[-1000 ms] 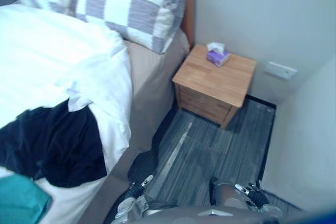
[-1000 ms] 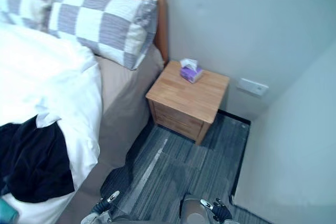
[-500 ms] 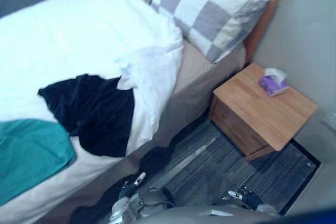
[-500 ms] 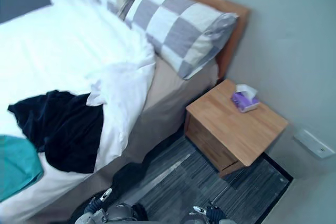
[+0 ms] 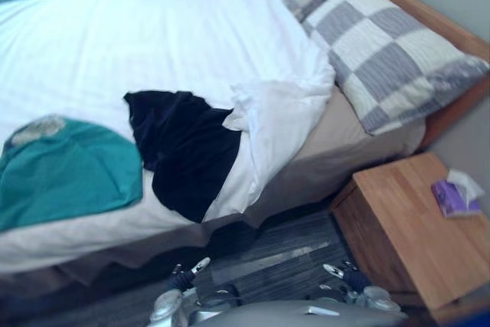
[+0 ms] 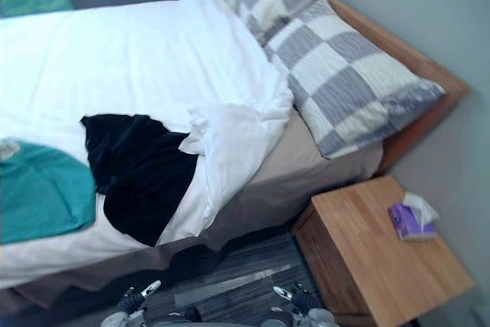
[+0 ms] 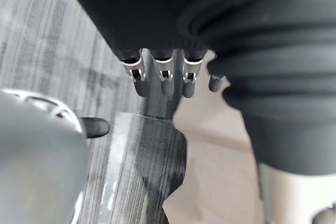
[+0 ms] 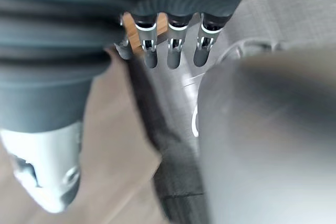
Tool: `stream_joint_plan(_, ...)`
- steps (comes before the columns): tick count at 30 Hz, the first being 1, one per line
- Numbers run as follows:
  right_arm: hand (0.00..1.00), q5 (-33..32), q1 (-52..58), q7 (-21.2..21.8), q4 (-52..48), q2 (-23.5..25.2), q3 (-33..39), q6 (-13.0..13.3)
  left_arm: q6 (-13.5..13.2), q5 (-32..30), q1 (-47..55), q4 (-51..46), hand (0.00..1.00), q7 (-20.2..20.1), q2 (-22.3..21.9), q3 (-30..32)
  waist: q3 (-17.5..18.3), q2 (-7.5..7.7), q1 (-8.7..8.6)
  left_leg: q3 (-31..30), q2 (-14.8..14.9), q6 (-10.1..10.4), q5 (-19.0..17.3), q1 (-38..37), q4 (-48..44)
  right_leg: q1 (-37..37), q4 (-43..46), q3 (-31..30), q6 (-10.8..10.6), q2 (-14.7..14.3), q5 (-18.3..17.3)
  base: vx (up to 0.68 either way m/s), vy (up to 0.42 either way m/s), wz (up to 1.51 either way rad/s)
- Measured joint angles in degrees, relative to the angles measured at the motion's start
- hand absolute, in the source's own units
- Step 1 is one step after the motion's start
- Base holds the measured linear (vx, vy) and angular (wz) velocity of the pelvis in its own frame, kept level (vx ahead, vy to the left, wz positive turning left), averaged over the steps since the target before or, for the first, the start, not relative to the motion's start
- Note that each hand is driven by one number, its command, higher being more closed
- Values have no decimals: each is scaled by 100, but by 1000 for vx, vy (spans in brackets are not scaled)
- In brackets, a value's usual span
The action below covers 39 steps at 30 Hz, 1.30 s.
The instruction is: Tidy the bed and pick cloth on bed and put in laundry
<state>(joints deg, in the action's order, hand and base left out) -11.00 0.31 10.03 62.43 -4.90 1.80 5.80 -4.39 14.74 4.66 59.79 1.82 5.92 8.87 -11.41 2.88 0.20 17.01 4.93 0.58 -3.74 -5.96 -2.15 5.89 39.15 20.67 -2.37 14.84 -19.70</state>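
**A:** so where's the laundry at?

**B:** black cloth (image 5: 184, 151) is draped over the bed (image 5: 331, 137) edge nearest the robot, teal cloth (image 5: 69, 170) right beside it. Both look soft, light and floppy, so I'd bunch a middle fold. Left hand (image 7: 167, 77) and right hand (image 8: 174, 51) hang low, fingers straight, holding nothing.

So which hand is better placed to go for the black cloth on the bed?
Left, probably. The black cloth lies on the white duvet on the left hand side; the right hand hangs nearer the nightstand. Both are open and empty.
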Motion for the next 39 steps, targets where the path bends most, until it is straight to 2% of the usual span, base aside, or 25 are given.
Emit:
stream_joint_plan(1, 0, -168, 6, 50, -11, 19, -17, 43, 12, -31, -8, -1, 0, -1, 0, 1, -13, -1, -7, -99, 16, 57, 0, 6, 8, 5, -480, -152, -61, -77, 108, 62, -202, 102)
stream_joint_plan(2, 0, -469, 10, 181, -10, 111, -73, 124, -2, -83, -15, -27, 0, -15, 90, -4, -18, 222, -20, -361, -172, 161, -24, 11, 79, -21, -1779, -772, -125, -118, 827, 69, -232, 88)
stream_joint_plan(4, 0, -696, -4, 172, 56, 125, -30, 171, -28, -180, -57, 2, 0, -11, 25, -43, 39, 116, -25, -507, -101, 327, 123, 30, 323, -52, -1856, -590, -129, -240, 726, 111, -209, 66)
stream_joint_plan(5, 0, -805, -46, 161, 52, 47, -32, 245, -88, -265, -50, -4, 0, -12, -100, -42, 22, -118, -6, -520, 40, 366, 281, 100, 460, -25, -1993, -543, -117, -417, 702, 171, -190, 34)
stream_joint_plan(6, 0, -921, -63, 156, 37, -20, -33, 383, -169, -356, -72, -1, 0, -14, -185, -42, -41, -257, 3, -547, 130, 423, 368, 116, 587, -31, -2101, -515, -118, -552, 718, 152, -125, 22)
stream_joint_plan(7, 0, -937, -64, 149, 36, -40, -30, 428, -213, -394, -70, 0, 0, -13, -215, -35, -31, -308, 8, -551, 164, 446, 397, 115, 643, -34, -2131, -474, -105, -588, 732, 215, -138, 25)
stream_joint_plan(8, 0, -1055, -36, 114, 35, -52, -26, 490, -300, -540, -56, 5, 0, -13, -262, -34, -12, -340, -31, -526, 220, 465, 429, 95, 719, -94, -2145, -365, 4, -638, 802, 175, -77, 31)
stream_joint_plan(10, 0, -1195, 10, 54, 9, -7, -22, 525, -409, -673, -54, 0, 0, -18, -326, -57, -21, -317, -82, -491, 279, 469, 431, 64, 684, -266, -2173, -408, 7, -705, 804, 227, -53, 48)
stream_joint_plan(13, 0, -1411, 118, -122, -124, 171, 0, 522, -604, -648, -35, -21, 0, -67, -290, -103, 22, -147, 1, -299, 313, 476, 432, -78, 693, -458, -2288, -572, 8, -777, 803, 221, 6, 18)
stream_joint_plan(14, 0, -1577, 171, -254, -190, 231, 36, 519, -630, -651, -34, -25, 0, -89, -275, -95, 55, -92, 58, -168, 291, 486, 426, -120, 691, -500, -2333, -601, 8, -764, 804, 189, 38, -7)
stream_joint_plan(16, 0, -1824, 210, -474, -222, 317, 177, 527, -632, -670, -17, -21, 0, -120, -256, -66, 88, -37, 60, -41, 228, 491, 421, -205, 689, -621, -2445, -655, 8, -715, 804, 108, 43, -11)
stream_joint_plan(17, 0, -1934, 262, -630, -218, 371, 313, 533, -633, -704, -9, -5, 0, -126, -280, 72, 122, 8, 64, 74, 203, 493, 417, -272, 679, -714, -2539, -726, 8, -669, 805, 107, 51, -15)
stream_joint_plan(22, 0, -2202, 701, -1203, -330, 404, 988, 600, -673, -878, 65, -4, 0, -123, -418, 589, 179, 13, 91, 319, 211, 528, 185, -468, 500, -1048, -2744, -795, -30, -648, 847, 46, 32, -13)
stream_joint_plan(25, 0, -2279, 917, -1578, -664, 375, 1507, 711, -737, -990, 113, -3, 0, -118, -424, 948, 266, 107, 91, 445, 226, 543, 174, -501, 557, -1054, -2859, -872, -53, -683, 860, -24, -9, -17)
stream_joint_plan(28, 0, -2266, 990, -1817, -1127, 148, 2042, 829, -735, -1040, 133, -6, 0, -139, -409, 1048, 300, 117, 85, 462, 295, 544, 174, -511, 716, -1036, -2962, -873, -63, -793, 996, -72, -13, -1)
stream_joint_plan(31, 0, -2181, 949, -1921, -1784, -164, 2628, 860, -731, -1101, 248, -8, 0, -159, -175, 1180, 411, 258, 96, 460, 306, 543, 174, -478, 798, -1037, -3098, -898, -46, -837, 1081, -99, 1, 0)
stream_joint_plan(34, 0, -2089, 869, -1921, -2360, -596, 2782, 943, -730, -1098, 617, -6, 0, -193, 23, 1178, 533, 325, 93, 419, 269, 533, 177, -448, 810, -1016, -3142, -967, -45, -833, 1079, -79, -11, -4)
stream_joint_plan(39, 0, -1350, 489, -1978, -3005, -1322, 2858, 889, -730, -1088, 1078, 1, 0, -280, 164, 1146, 610, 362, 68, 221, 131, 419, 275, -149, 814, -843, -3215, -968, -32, -808, 1100, -52, 0, 16)
